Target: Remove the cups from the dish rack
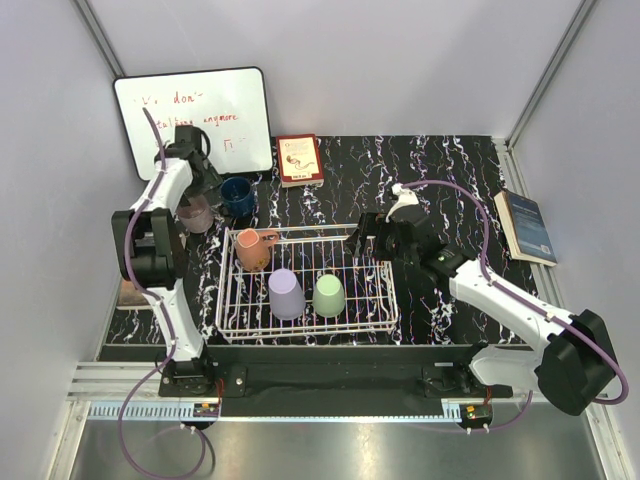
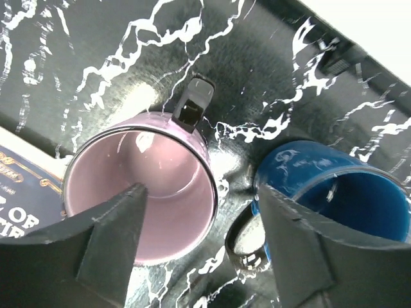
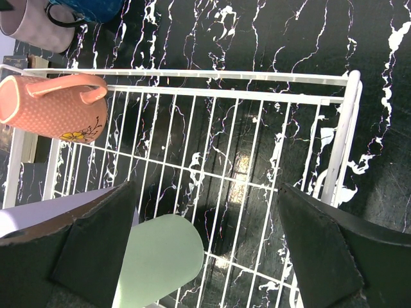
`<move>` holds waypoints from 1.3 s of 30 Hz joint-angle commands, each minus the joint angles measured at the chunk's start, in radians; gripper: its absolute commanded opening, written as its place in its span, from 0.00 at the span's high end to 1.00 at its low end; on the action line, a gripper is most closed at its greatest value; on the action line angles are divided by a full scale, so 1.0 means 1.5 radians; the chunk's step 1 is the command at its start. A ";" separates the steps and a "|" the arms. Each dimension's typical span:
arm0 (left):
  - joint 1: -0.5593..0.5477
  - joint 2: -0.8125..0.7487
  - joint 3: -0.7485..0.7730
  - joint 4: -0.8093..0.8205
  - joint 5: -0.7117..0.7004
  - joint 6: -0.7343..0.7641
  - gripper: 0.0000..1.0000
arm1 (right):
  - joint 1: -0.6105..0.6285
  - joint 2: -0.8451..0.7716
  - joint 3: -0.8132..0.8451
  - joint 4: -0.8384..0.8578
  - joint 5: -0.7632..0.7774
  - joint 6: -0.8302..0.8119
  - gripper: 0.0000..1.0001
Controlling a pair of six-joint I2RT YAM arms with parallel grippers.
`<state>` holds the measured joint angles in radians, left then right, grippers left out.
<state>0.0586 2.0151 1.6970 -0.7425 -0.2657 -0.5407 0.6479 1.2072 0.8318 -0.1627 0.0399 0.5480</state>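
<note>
The left hand (image 2: 201,191) is open wide over a smooth, round pink mug (image 2: 138,192) with a black handle. The mug stands on the black counter (image 2: 96,64) with white marble streaks, just beside a shiny dark blue mug (image 2: 347,192). The right hand (image 3: 207,187) is wide too, holding nothing, above the white wire dish rack (image 3: 340,135). In the rack are a bumpy orange mug (image 3: 51,106) upside down, a light green cup (image 3: 164,256) and a purple cup (image 1: 286,294).

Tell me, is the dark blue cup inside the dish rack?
No, the dark blue cup stands on the table beyond the dish rack, off its far left corner, beside the mauve cup.
</note>
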 commanded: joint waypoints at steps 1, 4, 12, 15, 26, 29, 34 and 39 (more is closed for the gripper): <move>0.002 -0.074 0.002 0.012 -0.040 -0.010 0.20 | 0.001 -0.015 -0.001 -0.013 -0.002 -0.007 0.02; 0.001 -0.122 -0.012 0.009 -0.069 -0.027 0.18 | 0.001 -0.016 0.006 -0.023 0.016 -0.018 0.00; -0.118 -0.349 -0.145 0.009 -0.181 -0.058 0.06 | 0.002 -0.005 0.040 -0.054 0.074 -0.032 0.00; -0.242 -0.403 -0.217 0.009 -0.261 -0.056 0.01 | 0.007 -0.003 0.042 -0.053 0.095 -0.020 0.00; -0.364 -0.486 -0.311 0.006 -0.214 -0.073 0.01 | 0.045 -0.004 0.028 -0.053 0.166 0.023 0.00; -0.365 -0.474 -0.316 0.001 -0.190 -0.052 0.01 | 0.052 0.001 0.038 -0.061 0.134 0.019 0.00; -0.378 -0.484 -0.347 0.006 -0.154 -0.067 0.01 | 0.065 0.030 0.045 -0.089 0.132 0.030 0.00; -0.390 -0.485 -0.367 0.005 -0.156 -0.070 0.01 | 0.076 0.044 0.042 -0.090 0.131 0.036 0.00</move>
<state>-0.5148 1.3155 1.1660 -0.7643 -0.5171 -0.6369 0.7490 1.2488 0.8761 -0.2417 0.2081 0.5854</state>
